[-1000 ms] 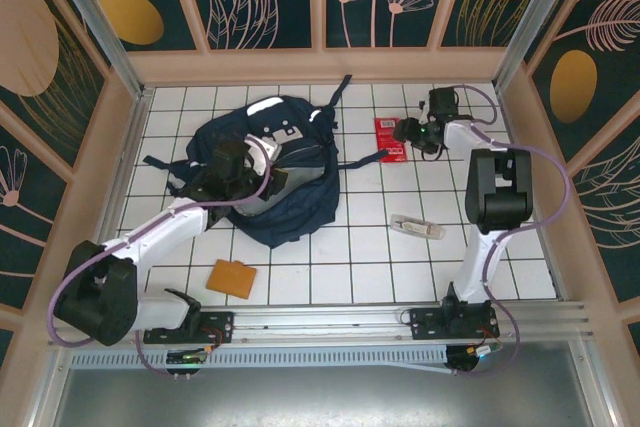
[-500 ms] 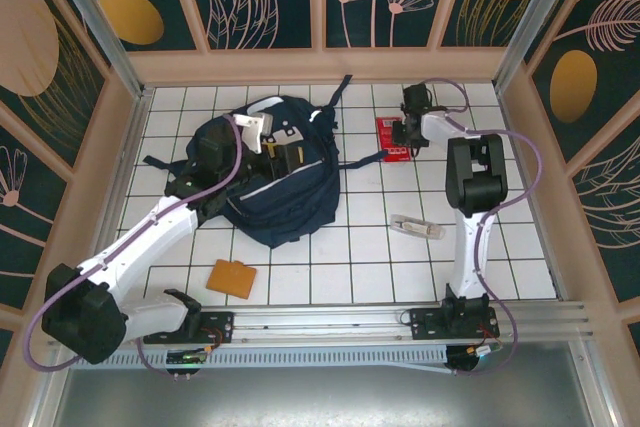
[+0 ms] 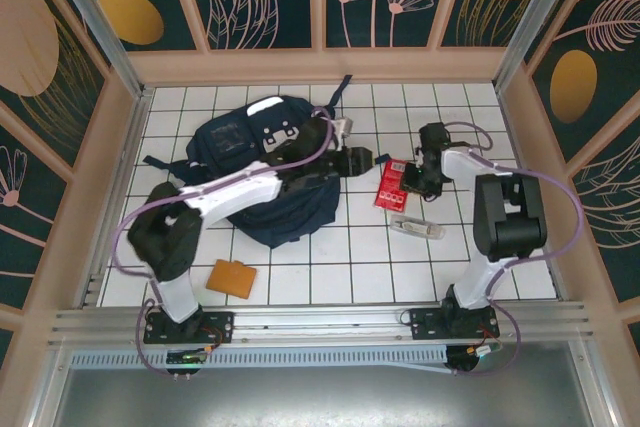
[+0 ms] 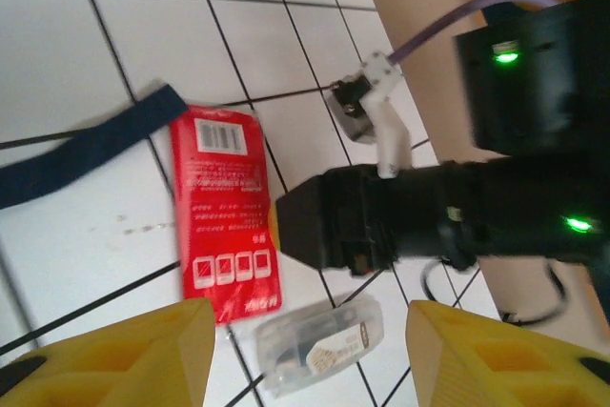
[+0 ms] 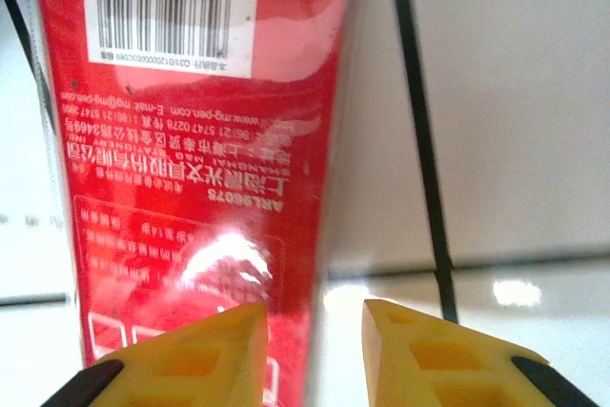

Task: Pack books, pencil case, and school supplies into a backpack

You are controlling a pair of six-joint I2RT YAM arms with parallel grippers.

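Observation:
The navy backpack (image 3: 250,162) lies at the back left. My left gripper (image 3: 368,160) (image 4: 310,357) reaches over it to the right, open and holding nothing, and looks down on a red packet (image 4: 224,202) and a clear slim case (image 4: 319,345). My right gripper (image 3: 410,179) (image 5: 315,355) is partly open at the red packet (image 3: 390,184) (image 5: 200,140), whose right edge sits between the narrow jaws. The clear case (image 3: 416,227) lies just in front. An orange pad (image 3: 232,277) lies at the front left. The books and the pencil case are hidden.
A navy backpack strap (image 4: 86,150) runs across the tiles beside the packet's top. The two arms are close together at centre right. Wooden walls (image 3: 320,65) ring the tiled table.
My left arm swung off the backpack and reached right toward the packet. My right gripper moved the red packet from the back row toward the front.

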